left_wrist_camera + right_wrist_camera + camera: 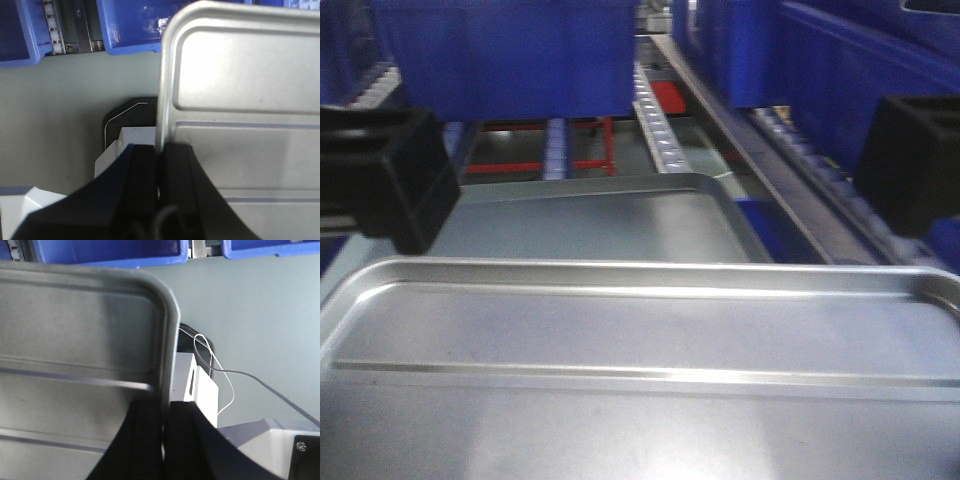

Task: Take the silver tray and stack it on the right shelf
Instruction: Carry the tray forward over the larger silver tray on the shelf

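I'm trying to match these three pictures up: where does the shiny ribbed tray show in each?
Exterior front view: the silver tray fills the lower half.
Left wrist view: the tray fills the right side, rim pinched in the left gripper.
Right wrist view: the tray fills the left side, rim pinched in the right gripper.
Shared landmark: blue bins along the top of every view.

The front view is soft and smeared throughout, with the bins [510,60] at 12 o'clock the most blurred. A pale glare patch sits on the tray [650,340] at 7 o'clock, and bright lines run along its ribs. In the left wrist view the tray burns near white at 1 o'clock. The right wrist view is dimmer and greyer. In both wrist views the jaws at 6 o'clock are featureless black.
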Controlling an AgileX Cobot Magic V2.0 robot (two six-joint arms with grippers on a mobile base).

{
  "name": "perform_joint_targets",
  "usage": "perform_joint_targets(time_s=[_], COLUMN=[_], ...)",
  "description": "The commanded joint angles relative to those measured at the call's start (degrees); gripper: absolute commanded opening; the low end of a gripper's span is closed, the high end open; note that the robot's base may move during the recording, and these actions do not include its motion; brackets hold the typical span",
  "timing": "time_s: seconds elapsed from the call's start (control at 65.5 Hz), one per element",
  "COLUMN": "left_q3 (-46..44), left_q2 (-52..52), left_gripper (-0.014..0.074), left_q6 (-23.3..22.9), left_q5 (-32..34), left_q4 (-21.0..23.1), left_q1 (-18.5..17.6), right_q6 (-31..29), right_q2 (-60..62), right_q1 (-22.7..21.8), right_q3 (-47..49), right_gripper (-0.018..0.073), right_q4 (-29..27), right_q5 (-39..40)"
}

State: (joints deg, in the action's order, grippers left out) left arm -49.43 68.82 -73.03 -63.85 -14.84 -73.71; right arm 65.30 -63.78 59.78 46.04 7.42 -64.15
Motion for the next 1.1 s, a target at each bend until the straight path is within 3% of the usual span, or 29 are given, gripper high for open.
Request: perform_joint_targets(time_s=[0.0, 1.084], left_q3=[-1.2, -1.2], left_q2=[-1.3, -1.3], left_gripper=[-0.0091, -0.0091], left_q6=[-0.1, -0.1], left_q5=[-12.8, -12.8], left_q4=[-3.2, -3.2], left_q1=[0.0, 0.0], right_q6=[-0.6, -0.6], right_q2=[1.1, 1.1], right_q1=[-0.1, -0.1], right_q3=[1.3, 1.3], right_gripper=[0.0057, 0.0057], right_q4=[3.0, 3.0], right_q5=[-9.8, -9.8])
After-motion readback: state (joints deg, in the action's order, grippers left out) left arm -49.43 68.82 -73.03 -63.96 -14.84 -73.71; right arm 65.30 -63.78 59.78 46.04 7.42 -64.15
